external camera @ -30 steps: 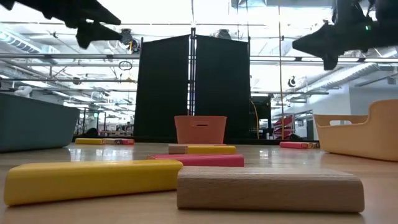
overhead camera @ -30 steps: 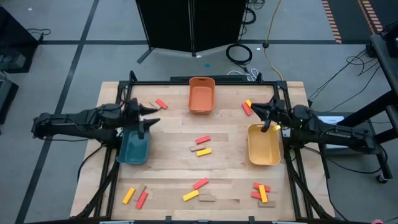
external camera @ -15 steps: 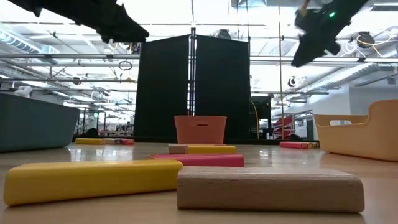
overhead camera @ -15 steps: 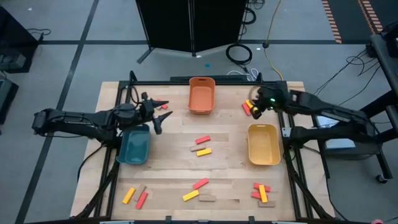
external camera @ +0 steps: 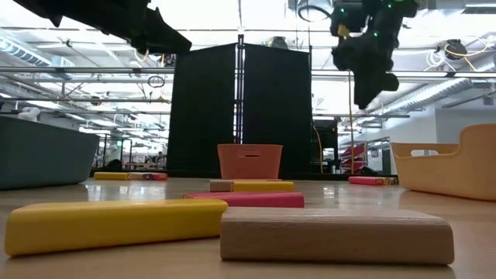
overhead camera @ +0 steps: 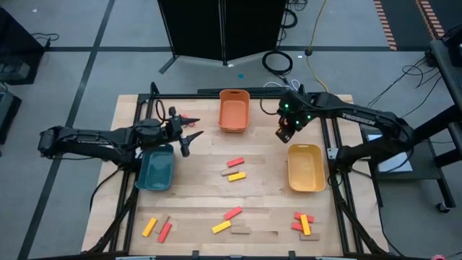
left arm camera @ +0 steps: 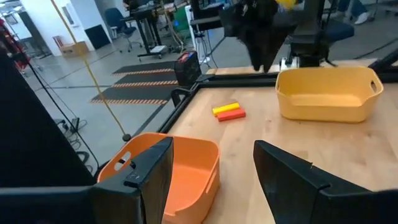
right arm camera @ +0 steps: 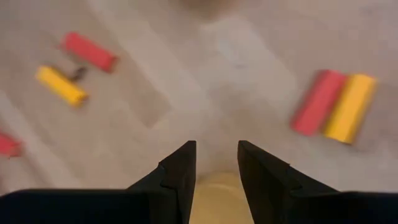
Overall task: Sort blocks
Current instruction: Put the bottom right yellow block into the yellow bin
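Blocks (overhead camera: 235, 169) lie scattered over the tabletop (overhead camera: 267, 188); a red and yellow pair (left arm camera: 227, 111) near the yellow bin (overhead camera: 305, 167) is covered from above by the right tool (overhead camera: 283, 135). Its fingers (right arm camera: 180, 171) stand slightly apart, empty. The left tool (overhead camera: 189, 135), spread wide and empty, hangs just beside the teal bin (overhead camera: 156, 170), hiding blocks there.

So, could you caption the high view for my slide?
Both grippers, left and right, hover flanking the orange bin.
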You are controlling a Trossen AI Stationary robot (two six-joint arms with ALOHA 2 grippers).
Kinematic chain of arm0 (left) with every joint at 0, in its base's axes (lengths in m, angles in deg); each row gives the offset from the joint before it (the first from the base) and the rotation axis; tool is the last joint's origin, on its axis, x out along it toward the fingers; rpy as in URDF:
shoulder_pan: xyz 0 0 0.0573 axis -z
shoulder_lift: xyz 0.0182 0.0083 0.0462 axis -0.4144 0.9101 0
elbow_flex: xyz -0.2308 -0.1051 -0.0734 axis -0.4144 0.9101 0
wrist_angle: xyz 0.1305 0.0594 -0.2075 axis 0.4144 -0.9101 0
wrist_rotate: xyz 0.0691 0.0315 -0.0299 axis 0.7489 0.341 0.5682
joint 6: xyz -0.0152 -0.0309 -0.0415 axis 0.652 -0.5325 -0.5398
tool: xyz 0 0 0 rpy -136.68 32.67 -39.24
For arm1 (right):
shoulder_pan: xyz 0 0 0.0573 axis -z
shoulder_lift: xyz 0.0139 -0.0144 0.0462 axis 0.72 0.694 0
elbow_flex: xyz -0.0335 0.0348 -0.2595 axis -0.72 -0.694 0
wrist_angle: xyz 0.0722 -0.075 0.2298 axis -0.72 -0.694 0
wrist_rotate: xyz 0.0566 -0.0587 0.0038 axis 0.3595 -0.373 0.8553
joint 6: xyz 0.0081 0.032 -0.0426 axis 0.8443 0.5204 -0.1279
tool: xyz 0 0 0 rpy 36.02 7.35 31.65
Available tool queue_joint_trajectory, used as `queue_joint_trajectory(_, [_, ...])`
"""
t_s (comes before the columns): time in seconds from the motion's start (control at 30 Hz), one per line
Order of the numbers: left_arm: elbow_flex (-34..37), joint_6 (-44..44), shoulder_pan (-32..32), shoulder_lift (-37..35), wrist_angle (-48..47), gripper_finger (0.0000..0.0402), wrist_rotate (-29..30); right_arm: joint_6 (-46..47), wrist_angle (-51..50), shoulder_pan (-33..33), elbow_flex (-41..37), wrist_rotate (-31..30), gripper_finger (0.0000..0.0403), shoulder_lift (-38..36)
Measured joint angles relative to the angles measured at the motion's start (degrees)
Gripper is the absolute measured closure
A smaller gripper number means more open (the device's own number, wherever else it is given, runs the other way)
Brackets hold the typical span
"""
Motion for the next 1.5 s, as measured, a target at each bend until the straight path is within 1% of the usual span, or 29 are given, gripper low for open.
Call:
queue_joint_trajectory(0.03, [0.00,0.25,0.02,0.18,-0.03,0.0181,-0.43,0.88,0.01,-0.85,0.61,0.99,0.0289,0.16])
queue_joint_trajectory(0.23, [-0.02,1.39,0.07,2.35,1.97,0.0181,-7.17,7.97,-1.08,-7.57,3.40,6.77,0.0289,0.35])
queue_joint_trajectory(0.3, [-0.02,1.32,0.07,3.54,1.91,0.0181,-7.27,10.59,-2.91,-10.05,3.92,10.37,0.0289,0.35])
queue_joint_trajectory(0.4, [0.00,1.56,0.07,5.38,2.47,0.0181,-7.23,14.89,-4.66,-14.12,4.16,17.80,0.0289,0.35])
queue_joint_trajectory(0.53, [0.00,5.33,0.07,7.38,12.21,0.0181,-7.18,25.34,-5.04,-21.47,4.16,24.51,0.0289,0.35])
queue_joint_trajectory(0.6, [-0.03,8.17,0.04,7.92,17.62,0.0181,-7.09,31.18,-3.32,-26.17,4.16,26.27,0.0289,0.35])
queue_joint_trajectory(0.63, [-0.31,9.79,0.00,8.04,19.86,0.0181,-7.01,33.76,-2.02,-28.45,4.16,26.59,0.0289,0.35])
queue_joint_trajectory(0.7, [-1.34,10.95,-0.33,8.00,22.29,0.0181,-6.86,37.78,1.07,-32.81,4.16,25.26,0.0289,0.35])
queue_joint_trajectory(0.83, [-1.78,7.76,-0.74,8.02,21.37,0.0181,-6.59,44.76,5.18,-40.30,4.16,16.51,0.0289,0.81])
queue_joint_trajectory(0.9, [-1.67,7.00,-0.71,8.05,21.03,0.0181,-6.62,52.02,6.02,-44.34,4.16,13.95,0.0289,1.59])
queue_joint_trajectory(0.97, [-2.33,6.95,-0.66,8.03,22.20,0.0181,-7.38,61.46,6.00,-48.75,4.16,13.44,0.0289,2.64])
queue_joint_trajectory(1.03, [-2.97,5.02,-0.59,7.82,22.74,0.0181,-7.77,71.47,6.01,-53.04,4.16,13.44,0.0289,3.83])
queue_joint_trajectory(1.13, [-3.02,2.58,-0.33,7.71,22.69,0.0181,-9.04,81.73,7.10,-58.34,4.16,13.20,0.0289,5.74])
queue_joint_trajectory(1.23, [-3.02,2.77,-0.24,7.73,24.74,0.0181,-11.04,85.90,7.34,-62.61,4.16,12.49,0.0289,8.27])
queue_joint_trajectory(1.33, [-3.02,2.47,-0.25,7.66,26.65,0.0181,-13.52,87.56,5.78,-65.74,4.16,11.45,0.0289,11.67])
queue_joint_trajectory(1.43, [-3.02,2.49,-0.26,7.70,27.58,0.0181,-15.91,86.97,4.99,-67.09,4.14,14.07,0.0285,15.00])
queue_joint_trajectory(1.5, [-3.02,2.74,-0.24,7.70,27.71,0.0181,-16.52,85.65,4.31,-67.03,4.13,14.88,0.0275,16.64])
